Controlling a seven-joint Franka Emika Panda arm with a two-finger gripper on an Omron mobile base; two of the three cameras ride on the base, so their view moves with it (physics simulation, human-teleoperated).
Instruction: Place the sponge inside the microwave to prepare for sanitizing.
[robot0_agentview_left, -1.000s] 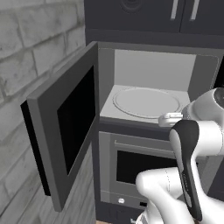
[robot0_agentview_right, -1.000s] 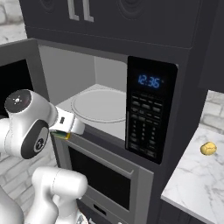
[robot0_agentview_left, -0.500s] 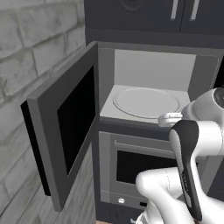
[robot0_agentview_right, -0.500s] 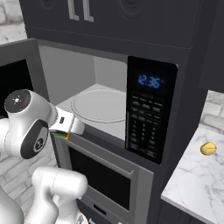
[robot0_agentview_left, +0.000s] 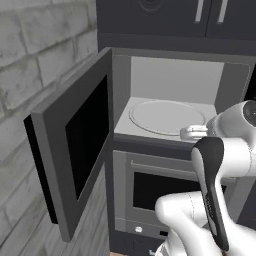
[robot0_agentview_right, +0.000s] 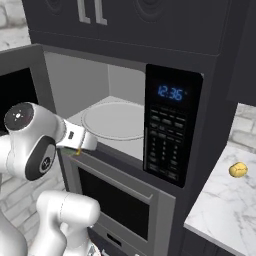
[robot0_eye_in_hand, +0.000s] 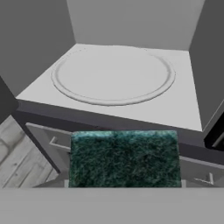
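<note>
At the front lip of the large grey built-in microwave (robot0_agentview_right: 170, 120), whose black glass door (robot0_agentview_left: 80, 155) stands swung wide to the left, the white two-finger gripper (robot0_agentview_right: 82, 142) holds the small rectangular sponge with the dark green scouring layer (robot0_eye_in_hand: 124, 158). The jaws are partly closed on the sponge, and a thin yellow edge of it shows under the hand in the right base view. In the hand view the green face is turned up toward the camera, and its long axis runs across the picture, so about parallel to the front edge of the cavity. The sponge is not yet inside: it hangs just before the opening, over the top of the grey oven with a horizontal bar handle (robot0_agentview_left: 165, 187) below. The pale round turntable (robot0_eye_in_hand: 113, 75) lies straight ahead of the gripper and a little lower than the sponge, with free pale floor around it. I judge that the coming move is a straight push forward into the cavity, then a small descent over the turntable before the jaws open. The side walls look well apart from the sponge, so the lip is the main thing to pass.
</note>
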